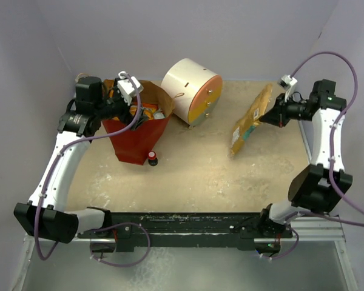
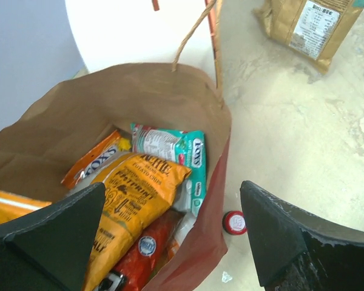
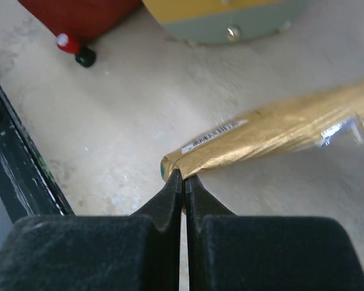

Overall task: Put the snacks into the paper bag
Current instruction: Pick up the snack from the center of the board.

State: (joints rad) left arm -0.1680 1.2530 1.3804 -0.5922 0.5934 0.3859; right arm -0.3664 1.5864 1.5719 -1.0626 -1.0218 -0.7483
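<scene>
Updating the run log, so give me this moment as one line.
right gripper: shut on tan-brown packet corner | left gripper: open above paper bag | bag contents: several snacks | tan-brown packet: outside bag

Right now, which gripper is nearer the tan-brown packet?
Right. The right gripper has its jaws shut on the corner of the tan-brown packet. The left gripper hangs open above the paper bag on the opposite side, well apart from the packet.

We list one cream cylindrical drawer unit point(image 1: 191, 91), with orange and pale green drawer fronts and small knobs, by the far edge of the sandy table point(image 1: 200, 176). One tiny dark bottle point(image 1: 152, 160) with a red cap stands left of centre.
</scene>
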